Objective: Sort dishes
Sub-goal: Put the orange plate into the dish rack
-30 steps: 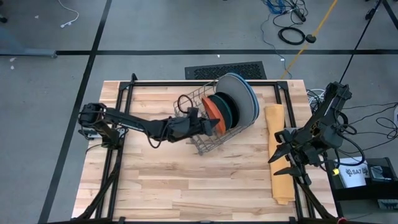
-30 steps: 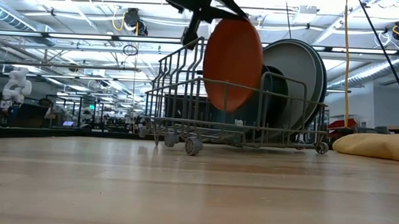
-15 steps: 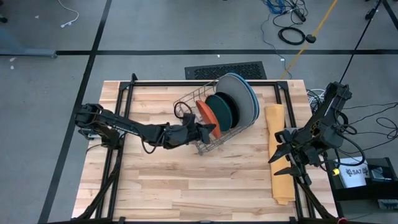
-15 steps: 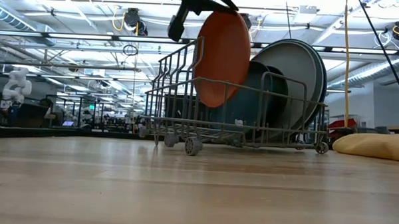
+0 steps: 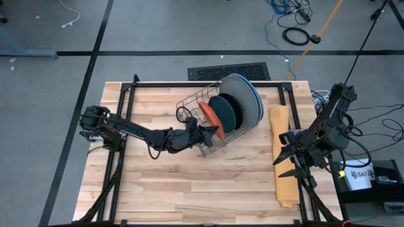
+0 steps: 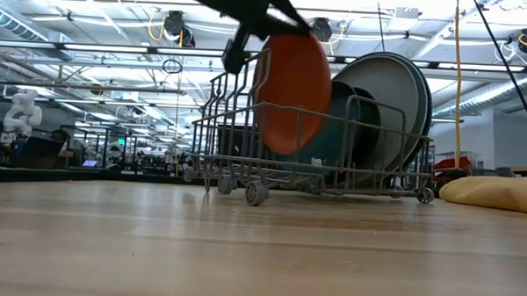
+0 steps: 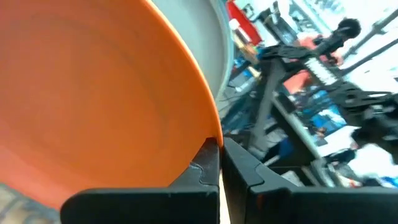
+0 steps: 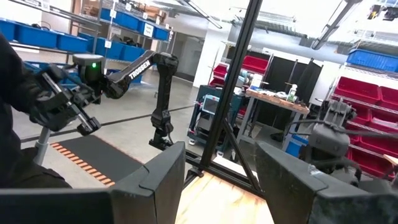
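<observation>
A grey wire rack (image 5: 189, 104) stands mid-table. In it stand on edge a dark teal plate (image 5: 225, 110) and, behind it toward the right, large grey and blue plates (image 5: 252, 101). The orange plate (image 5: 210, 116) stands on edge at the rack's left end, filling much of the left wrist view (image 7: 93, 93). My left gripper (image 5: 213, 132) is shut on it, seen from the front at the plate's top (image 6: 276, 25). At the table's right edge, over a yellow cloth (image 5: 281, 157), my right gripper (image 5: 285, 157) waits open and holds nothing (image 8: 224, 180). My left gripper pinches the orange plate's rim (image 7: 208, 134) between its two shut fingers (image 7: 239, 165). The fingers come about level from the table's left. The plate hangs nearly upright below the hold, inside the rack (image 6: 292, 96). Whether its lower edge (image 6: 285, 151) rests on the wires I cannot tell.
The rack's front wires (image 6: 229, 120) stand between the low camera and the plates. The yellow folded cloth (image 6: 495, 191) lies along the right edge. Black frame rails (image 5: 126, 94) border the wooden table; bare wood (image 5: 189, 183) lies in front of the rack.
My left gripper, still shut on the orange plate, has gone down and a little toward the table's left and near edge. The plate has sunk lower among the rack's wires, away from the dark teal plate, and stays nearly upright.
</observation>
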You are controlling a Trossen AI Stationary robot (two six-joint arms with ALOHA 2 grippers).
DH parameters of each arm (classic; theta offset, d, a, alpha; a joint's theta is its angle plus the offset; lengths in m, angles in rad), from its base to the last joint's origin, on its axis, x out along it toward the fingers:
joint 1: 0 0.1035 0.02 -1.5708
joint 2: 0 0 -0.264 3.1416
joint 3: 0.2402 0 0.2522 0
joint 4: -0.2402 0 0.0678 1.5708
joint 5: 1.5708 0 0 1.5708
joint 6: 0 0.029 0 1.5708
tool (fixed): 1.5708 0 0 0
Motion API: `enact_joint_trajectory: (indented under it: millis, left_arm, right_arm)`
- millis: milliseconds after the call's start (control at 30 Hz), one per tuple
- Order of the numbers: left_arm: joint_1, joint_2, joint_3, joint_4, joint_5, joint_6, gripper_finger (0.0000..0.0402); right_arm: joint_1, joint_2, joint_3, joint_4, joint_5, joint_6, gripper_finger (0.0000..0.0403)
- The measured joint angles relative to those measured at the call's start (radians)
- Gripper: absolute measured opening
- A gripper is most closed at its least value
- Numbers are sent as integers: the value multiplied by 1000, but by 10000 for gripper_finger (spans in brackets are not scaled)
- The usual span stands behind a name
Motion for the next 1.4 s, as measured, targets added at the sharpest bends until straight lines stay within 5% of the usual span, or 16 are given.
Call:
enact_joint_trajectory:
  millis: [267,1400]
  left_arm:
    - [11,16,0,148,59,85,0]
    - [33,85,87,49,51,2,0]
  right_arm:
    - [0,0,0,4,0,-1,185]
    - [0,0,0,3,0,-2,185]
